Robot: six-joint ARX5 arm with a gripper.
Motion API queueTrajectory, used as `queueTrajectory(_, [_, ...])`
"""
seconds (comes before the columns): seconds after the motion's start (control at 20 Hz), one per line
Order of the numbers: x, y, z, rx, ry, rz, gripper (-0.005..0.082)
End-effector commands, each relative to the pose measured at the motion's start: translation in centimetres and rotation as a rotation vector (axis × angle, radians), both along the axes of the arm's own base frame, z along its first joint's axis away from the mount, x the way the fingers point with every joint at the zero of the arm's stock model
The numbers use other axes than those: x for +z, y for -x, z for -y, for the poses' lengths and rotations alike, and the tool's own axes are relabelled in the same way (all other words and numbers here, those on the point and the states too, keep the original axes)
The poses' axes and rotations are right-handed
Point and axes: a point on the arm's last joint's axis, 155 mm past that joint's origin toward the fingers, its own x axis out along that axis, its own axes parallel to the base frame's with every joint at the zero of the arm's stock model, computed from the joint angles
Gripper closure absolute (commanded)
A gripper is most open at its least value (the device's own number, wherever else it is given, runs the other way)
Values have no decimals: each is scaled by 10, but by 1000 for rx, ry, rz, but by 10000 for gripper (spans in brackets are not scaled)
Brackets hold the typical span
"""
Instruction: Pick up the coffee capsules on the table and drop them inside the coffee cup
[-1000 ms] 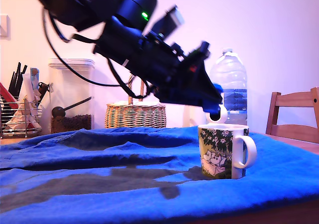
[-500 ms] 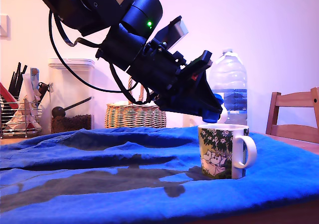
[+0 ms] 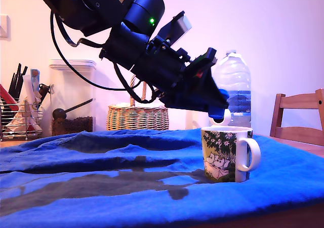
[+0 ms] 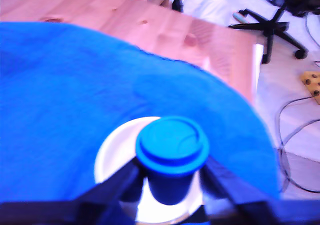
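My gripper [image 3: 218, 108] hangs just above the coffee cup [image 3: 228, 154], a white mug with a green cartoon print, standing on the blue-clothed table [image 3: 101, 157]. In the wrist view the gripper [image 4: 170, 187] is opening around a bright blue coffee capsule [image 4: 171, 147]. The dark fingers [image 4: 118, 184] are at its sides. The capsule sits over the cup's white opening [image 4: 112, 157], with its flat rim toward the camera. In the exterior view only a bit of blue shows at the fingertips. The cup's inside is hidden.
Behind the cloth stand a wicker basket [image 3: 137, 117], a clear jar [image 3: 71, 99], a utensil rack [image 3: 20, 114] and a water bottle [image 3: 235, 83]. A wooden chair [image 3: 298, 117] is at the exterior view's right. The wrist view shows bare table wood [image 4: 150, 25], an office chair base [image 4: 272, 22] and floor cables.
The gripper tip dipped toward the cup's rim half a second ago and has since lifted a little. The blue capsule is still between the fingers.
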Motion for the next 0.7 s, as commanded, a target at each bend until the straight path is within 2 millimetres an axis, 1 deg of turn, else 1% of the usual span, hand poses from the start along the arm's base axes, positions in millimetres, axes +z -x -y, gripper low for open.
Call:
queueTrajectory(0.0, [-5, 3, 4, -21, 1, 0, 235])
queueTrajectory(0.3, [9, 3, 12, -41, 56, 30, 237])
queueTrajectory(0.45, [11, 3, 12, -32, 64, 15, 257])
queueTrajectory(0.65, [10, 3, 11, -36, 62, 13, 257])
